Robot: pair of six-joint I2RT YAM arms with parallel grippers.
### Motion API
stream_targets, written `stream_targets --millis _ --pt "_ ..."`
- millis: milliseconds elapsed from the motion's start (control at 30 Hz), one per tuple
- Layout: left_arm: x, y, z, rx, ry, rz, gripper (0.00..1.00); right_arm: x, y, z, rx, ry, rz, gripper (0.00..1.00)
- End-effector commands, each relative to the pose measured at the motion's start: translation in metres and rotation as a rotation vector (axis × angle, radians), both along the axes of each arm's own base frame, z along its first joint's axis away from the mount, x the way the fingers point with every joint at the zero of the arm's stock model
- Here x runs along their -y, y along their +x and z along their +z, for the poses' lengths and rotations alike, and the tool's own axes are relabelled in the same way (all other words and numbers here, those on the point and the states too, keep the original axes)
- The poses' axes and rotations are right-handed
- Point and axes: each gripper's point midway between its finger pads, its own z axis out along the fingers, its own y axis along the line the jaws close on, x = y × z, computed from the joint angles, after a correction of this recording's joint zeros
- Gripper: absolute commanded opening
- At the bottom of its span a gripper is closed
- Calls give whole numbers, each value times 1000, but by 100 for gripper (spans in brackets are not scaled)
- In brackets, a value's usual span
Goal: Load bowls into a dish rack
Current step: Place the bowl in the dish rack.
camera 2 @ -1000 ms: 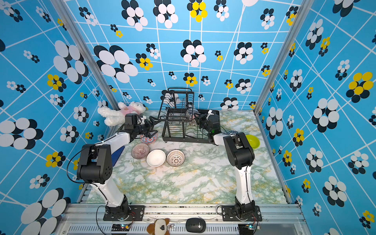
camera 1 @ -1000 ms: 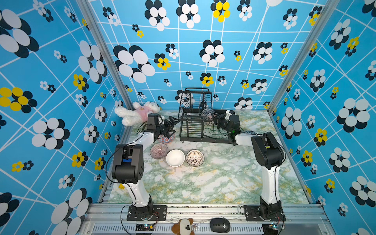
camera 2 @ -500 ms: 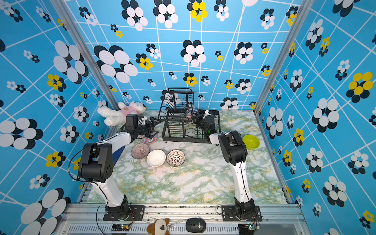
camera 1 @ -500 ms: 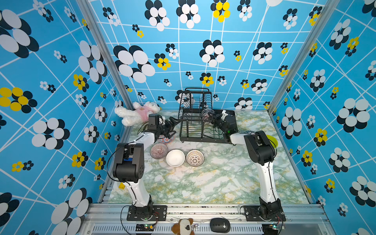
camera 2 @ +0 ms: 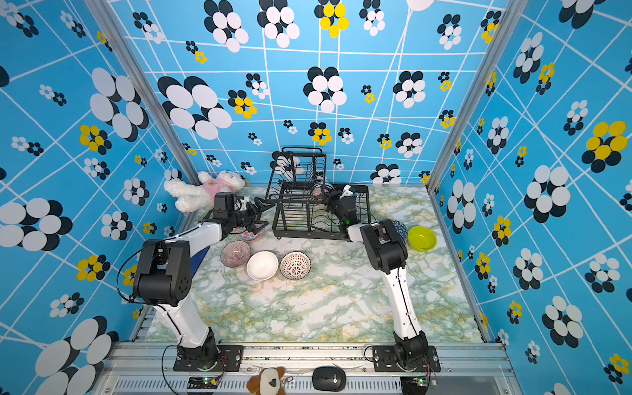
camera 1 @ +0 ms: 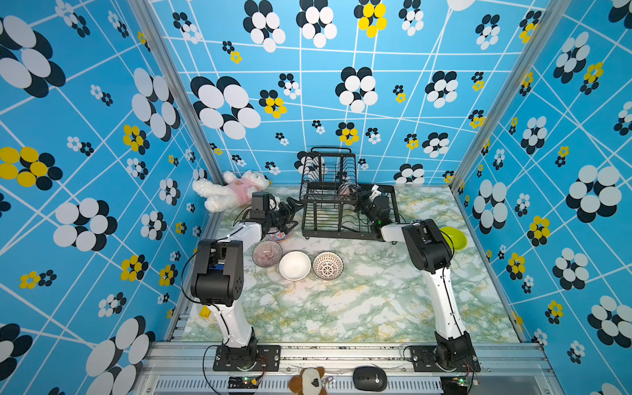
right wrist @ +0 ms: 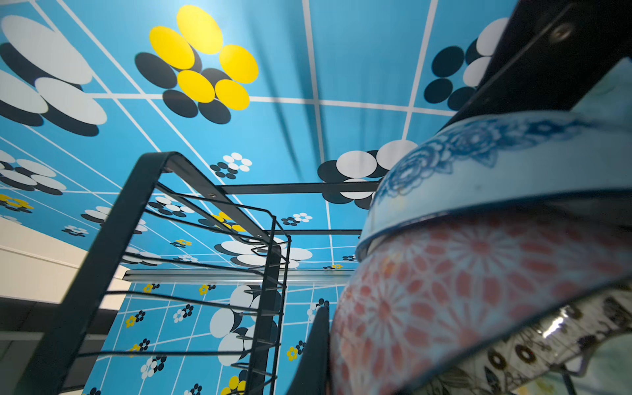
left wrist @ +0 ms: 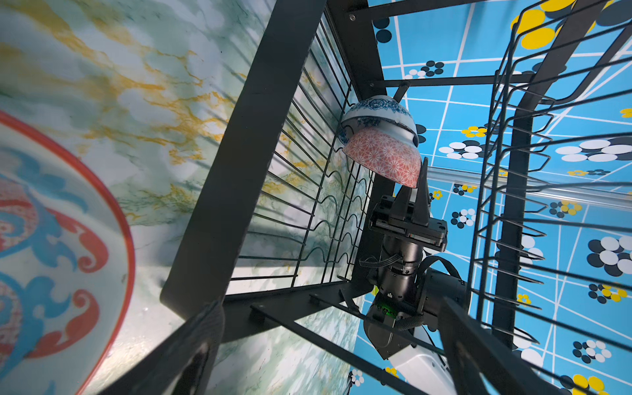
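The right gripper (left wrist: 415, 186) reaches into the dish rack (camera 1: 338, 236) with its jaws pinched tight on the rim of a coral-patterned bowl (left wrist: 383, 159). This edge hold lets the bowl stand tilted among the wires, nested against the blue-and-white bowl (left wrist: 376, 109) already there. The left gripper (camera 1: 290, 213), spread wide and empty, hangs just above the red-blue floral bowl (left wrist: 51, 239) on the table (camera 1: 342, 307) beside the rack, seemingly staged for the next pick. The purplish ribbed bowl (camera 1: 267, 253), white bowl (camera 1: 294, 265), black-and-white bowl (camera 1: 328, 265) and lime green bowl (camera 1: 456, 237) sit on the table — not yet loaded.
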Motion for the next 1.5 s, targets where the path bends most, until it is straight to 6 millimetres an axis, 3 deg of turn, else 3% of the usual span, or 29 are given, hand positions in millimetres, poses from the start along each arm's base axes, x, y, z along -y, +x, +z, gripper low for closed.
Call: stream_targets --millis 0,233,600,800,1100,1167,1333,1467 --pt "7 0 -5 -12 -11 -25 99 -5 2 34 95 59 -30 0" --pt "10 -1 -4 -12 -14 -31 99 -8 2 17 27 44 -85 0" --pt "11 -1 -3 -12 -22 -31 99 10 -11 3 112 74 -201 0" --pt "12 -1 -2 -9 -25 -33 99 16 -13 -8 75 44 -231 0" --pt "12 -1 -1 -8 -27 -33 99 3 -7 -35 -93 -63 -195 0" --pt "12 0 -9 -24 -26 -33 99 1 -7 -33 -100 -88 -193 0" --pt "13 0 -8 -24 -29 -34 99 -6 -3 -43 -166 -90 -169 1" --pt "13 0 -9 -25 -28 -34 99 -5 -3 -40 -162 -64 -173 2"
